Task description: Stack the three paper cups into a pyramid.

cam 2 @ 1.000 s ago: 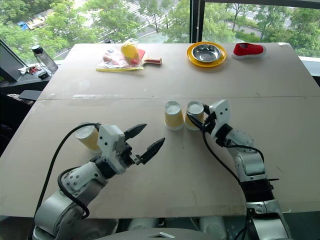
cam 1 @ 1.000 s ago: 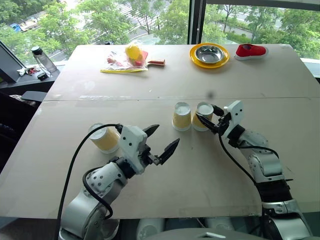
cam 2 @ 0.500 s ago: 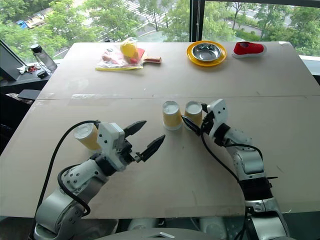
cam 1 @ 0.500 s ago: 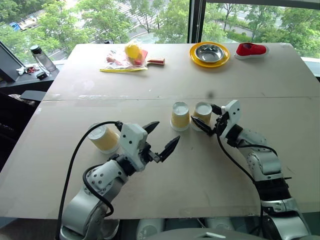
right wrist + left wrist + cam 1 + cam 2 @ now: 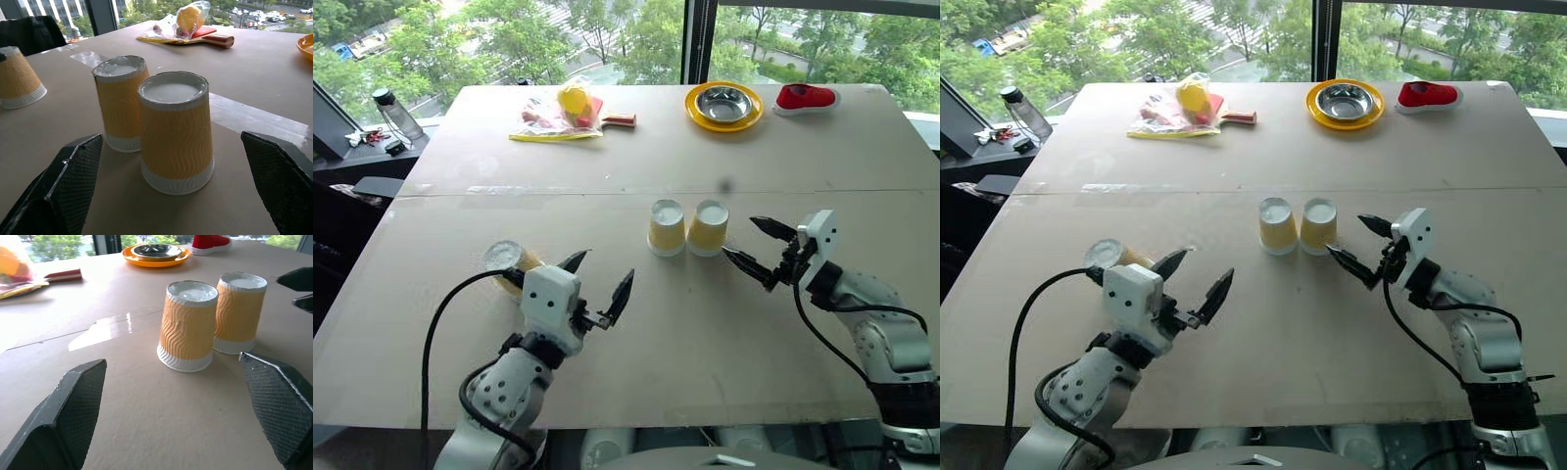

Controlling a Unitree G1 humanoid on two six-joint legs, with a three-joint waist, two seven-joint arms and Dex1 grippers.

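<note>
1. While you review progress, note that the base of the pyramid appears to be in place — two of the three paper cups stand upside down, side by side, near the middle of the table [image 5: 705, 147]: the left base cup [image 5: 667, 228] and the right base cup [image 5: 709, 228]. From the wrist views they look to be touching or very nearly so; you cannot settle which.

2. The third cup [image 5: 509, 264] sits apart on the robot's left, also inverted, just beyond the left gripper [image 5: 602, 290]. It is not yet on top, so the capping step is what remains.

3. Your left gripper has its jaws spread wide and holds nothing. It hangs near the third cup without contact.

4. Your right gripper [image 5: 760, 248] also has its jaws wide apart and empty, standing just beside the right base cup, clear of it.

5. Judgement: roughly two thirds done. What is left is to take the third cup and set it across the two white bases.

6. Risk, as a judgement — the light cups could be nudged apart when the third is set down, so the base pair should be checked for a gap first.

7. Other items at the far edge — a steel bowl [image 5: 723, 105] and a plastic bag [image 5: 558, 116] — lie well apart from the work.
</note>
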